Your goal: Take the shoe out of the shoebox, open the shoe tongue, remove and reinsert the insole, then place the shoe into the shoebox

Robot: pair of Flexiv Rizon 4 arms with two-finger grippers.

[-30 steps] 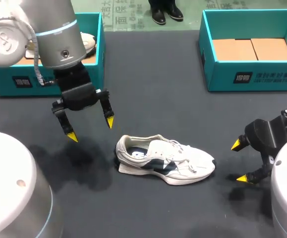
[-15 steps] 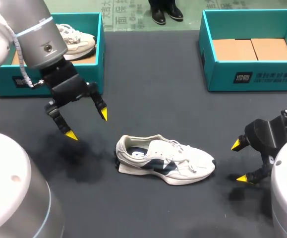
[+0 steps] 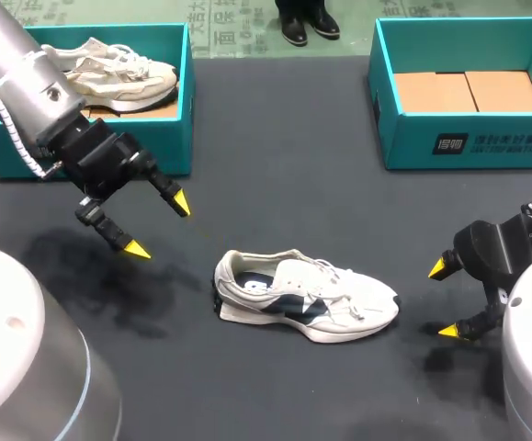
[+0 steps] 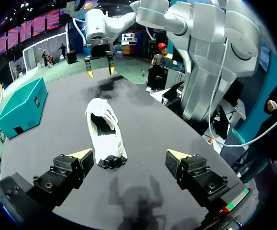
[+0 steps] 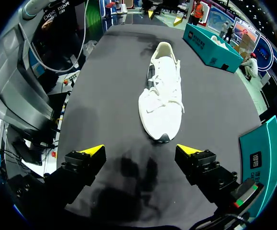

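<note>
Left gripper backed off toward the teal cardboard shoebox, fingers spread, empty; right gripper equally wide. I see the white laced shoe upright on the black table between them.

A white shoe with dark navy side panels stands on its sole near the middle of the dark surface, heel to the left and toe to the right, laced. The right shoebox, teal and open, sits at the far right with brown cardboard showing inside. The left shoebox, also teal, sits at the far left and holds a pale shoe.
</note>
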